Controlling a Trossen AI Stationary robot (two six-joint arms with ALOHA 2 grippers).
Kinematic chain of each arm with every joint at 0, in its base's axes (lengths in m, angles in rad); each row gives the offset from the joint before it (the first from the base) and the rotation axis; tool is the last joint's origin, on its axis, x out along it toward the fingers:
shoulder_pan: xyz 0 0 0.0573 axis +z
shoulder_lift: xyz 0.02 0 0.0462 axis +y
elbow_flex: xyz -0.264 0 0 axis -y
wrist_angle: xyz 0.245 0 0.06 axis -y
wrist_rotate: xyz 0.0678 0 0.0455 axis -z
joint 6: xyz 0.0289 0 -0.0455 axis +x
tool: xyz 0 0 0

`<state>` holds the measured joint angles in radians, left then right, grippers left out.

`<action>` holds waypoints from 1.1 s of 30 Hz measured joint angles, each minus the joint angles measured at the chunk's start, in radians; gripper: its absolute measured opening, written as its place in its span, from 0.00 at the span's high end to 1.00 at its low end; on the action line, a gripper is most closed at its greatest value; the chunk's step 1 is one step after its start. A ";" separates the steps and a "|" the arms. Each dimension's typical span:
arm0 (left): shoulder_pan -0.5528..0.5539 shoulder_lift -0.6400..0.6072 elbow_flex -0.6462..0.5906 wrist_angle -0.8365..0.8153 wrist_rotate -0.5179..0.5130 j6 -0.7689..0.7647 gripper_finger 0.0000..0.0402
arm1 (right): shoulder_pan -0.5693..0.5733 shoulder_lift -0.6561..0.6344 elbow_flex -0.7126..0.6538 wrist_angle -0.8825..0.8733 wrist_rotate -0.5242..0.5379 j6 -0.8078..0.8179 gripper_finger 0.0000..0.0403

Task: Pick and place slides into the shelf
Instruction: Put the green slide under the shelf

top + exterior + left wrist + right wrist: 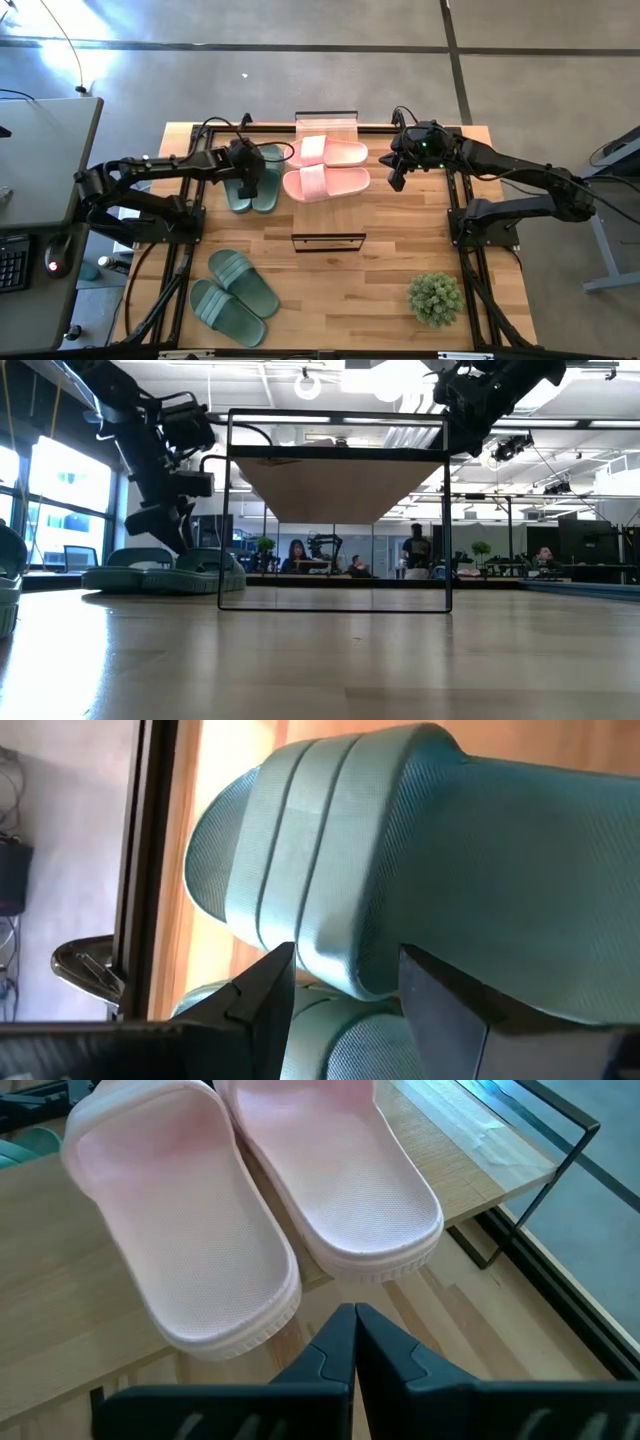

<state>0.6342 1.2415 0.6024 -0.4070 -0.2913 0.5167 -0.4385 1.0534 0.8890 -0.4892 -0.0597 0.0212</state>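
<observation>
Two sage-green slides point(252, 180) lie side by side on the table, left of the shelf point(335, 480). My left gripper point(345, 980) is low over them and open. Its fingers point(262, 995) stand on either side of one slide's ribbed strap point(340, 850); I cannot tell whether they touch it. Two pale pink slides point(270, 1210) lie on the shelf's plank point(480, 1160), their heels at its edge. My right gripper point(355, 1320) hangs shut in the air just right of them. Another green pair point(232, 295) lies at the near left.
A small potted plant point(435, 297) stands at the near right of the table. A desk with a keyboard point(12, 262) stands left of the table. People sit and stand in the room behind point(297, 555).
</observation>
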 joint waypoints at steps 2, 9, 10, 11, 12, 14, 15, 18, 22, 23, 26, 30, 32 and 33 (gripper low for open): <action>0.000 0.000 -0.011 0.018 -0.002 0.000 0.60 | 0.000 0.000 0.000 0.000 0.000 0.000 1.00; 0.000 0.000 -0.045 0.114 -0.017 -0.001 0.60 | 0.000 0.000 0.000 0.000 0.023 0.000 1.00; 0.000 0.000 -0.048 0.126 -0.018 -0.001 0.60 | 0.000 0.000 0.000 0.000 0.026 0.000 1.00; 0.000 0.000 -0.050 0.135 -0.019 -0.001 0.60 | 0.000 0.000 0.000 0.000 0.026 0.000 1.00; 0.000 0.000 -0.055 0.144 -0.026 -0.001 0.60 | 0.000 0.000 0.000 0.000 0.026 0.000 1.00; 0.000 0.000 -0.062 0.160 -0.040 0.000 0.60 | 0.000 0.000 0.000 0.000 0.026 0.000 1.00; 0.000 0.001 -0.066 0.171 -0.044 0.001 0.60 | 0.000 0.000 0.000 0.000 0.026 0.000 1.00; 0.000 0.024 -0.075 0.178 -0.054 0.002 0.60 | 0.000 0.000 0.000 0.000 0.026 0.000 1.00; 0.000 0.066 -0.073 0.190 -0.069 -0.010 0.60 | 0.000 0.000 0.000 0.000 0.026 0.000 1.00; -0.001 0.073 -0.073 0.191 -0.076 -0.020 0.60 | 0.000 0.000 0.000 0.000 0.026 0.000 1.00; 0.000 0.079 -0.073 0.191 -0.090 -0.045 0.63 | 0.000 0.000 0.000 0.000 0.026 0.001 1.00; 0.000 0.074 -0.073 0.189 -0.091 -0.052 0.74 | 0.000 0.000 0.000 0.000 0.026 0.004 1.00; 0.000 0.074 -0.073 0.189 -0.083 -0.054 0.83 | 0.000 0.000 0.000 0.000 0.026 0.004 1.00; 0.000 0.074 -0.073 0.188 -0.076 -0.055 0.87 | 0.000 0.000 0.000 0.000 0.026 0.004 1.00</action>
<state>0.6344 1.3155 0.5297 -0.2190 -0.3673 0.4620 -0.4385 1.0534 0.8894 -0.4892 -0.0339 0.0254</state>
